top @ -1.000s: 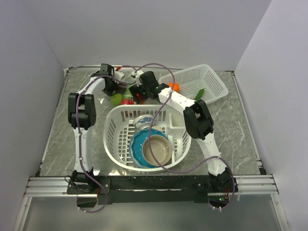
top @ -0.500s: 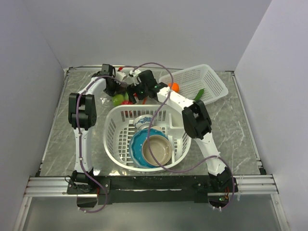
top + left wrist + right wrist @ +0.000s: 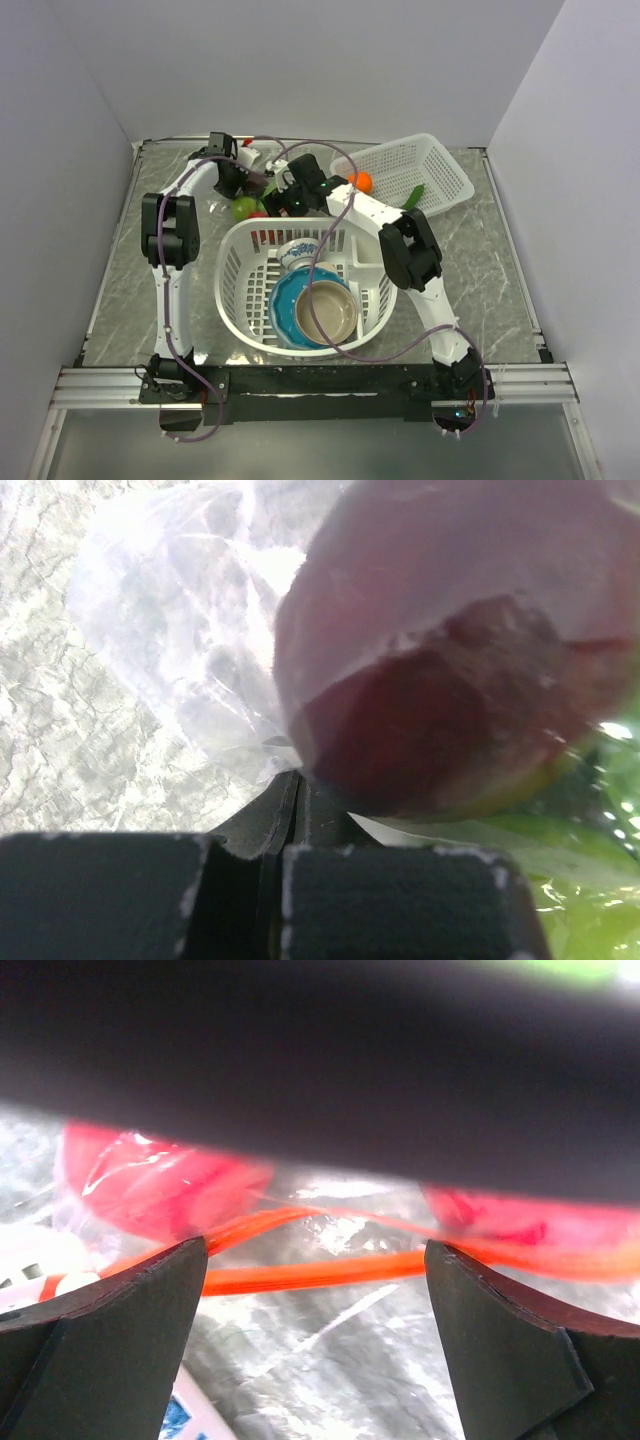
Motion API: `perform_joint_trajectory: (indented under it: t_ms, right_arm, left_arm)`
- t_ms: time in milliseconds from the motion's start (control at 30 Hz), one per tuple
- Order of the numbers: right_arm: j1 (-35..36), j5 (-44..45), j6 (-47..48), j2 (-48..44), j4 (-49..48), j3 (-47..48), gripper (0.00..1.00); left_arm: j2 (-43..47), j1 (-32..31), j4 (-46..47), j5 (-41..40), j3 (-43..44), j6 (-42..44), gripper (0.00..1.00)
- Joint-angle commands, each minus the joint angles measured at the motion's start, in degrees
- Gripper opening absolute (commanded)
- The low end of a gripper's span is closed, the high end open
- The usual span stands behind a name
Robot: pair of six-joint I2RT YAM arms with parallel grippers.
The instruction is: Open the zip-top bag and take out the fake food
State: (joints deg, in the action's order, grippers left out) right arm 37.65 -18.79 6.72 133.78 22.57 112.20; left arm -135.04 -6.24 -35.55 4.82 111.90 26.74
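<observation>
Grey marbled worktop (image 3: 480, 260); bag (image 3: 180, 630) near its far edge, left of centre, food (image 3: 450, 680) inside. My left hand (image 3: 290, 820) is clamped on the bag film. My right hand (image 3: 315, 1260) is spread wide, zip strip (image 3: 330, 1270) between its fingers, ungripped.

Two white arms (image 3: 172, 300) with black joints, trailing purple cables (image 3: 290, 139); left gripper (image 3: 288, 820) pads apparently black (foam-like).
</observation>
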Motion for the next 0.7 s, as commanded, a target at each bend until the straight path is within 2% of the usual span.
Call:
perform_joint_trajectory:
  t_ms: [0, 100, 233, 300, 433, 533, 667]
  right_arm:
    - [3.1, -4.9, 3.0, 3.0, 3.0, 5.6, 1.0]
    - [4.4, -3.6, 4.0, 5.4, 5.4, 9.7, 1.0]
    - [4.7, -3.5, 1.2, 6.6, 3.1, 12.0, 1.0]
    - [4.7, -0.6, 0.0, 4.6, -0.7, 10.2, 0.99]
    - [3.8, 6.7, -1.4, -4.0, -9.9, -3.1, 0.99]
    - [1.6, 10.9, -4.0, -12.7, -17.0, -12.3, 1.0]
    - [-0.8, 12.5, -6.5, -17.8, -22.4, -20.8, 1.0]
  left_arm:
    - [-3.6, 0.0, -3.3, 1.5, 1.0, -2.0, 0.01]
    - [-3.7, -0.7, -3.3, 1.2, 1.0, -2.0, 0.01]
    - [-4.0, -1.7, -3.3, 1.3, 0.9, -2.2, 0.01]
    - [-3.4, -2.1, -3.6, 1.9, 0.3, -2.1, 0.01]
    - [0.0, -1.6, -6.7, 4.4, 2.2, -2.5, 0.01]
    - [3.5, -1.5, -10.6, 6.2, 8.7, -3.8, 0.01]
    - [6.1, -1.7, -15.0, 9.0, 12.9, -5.0, 0.01]
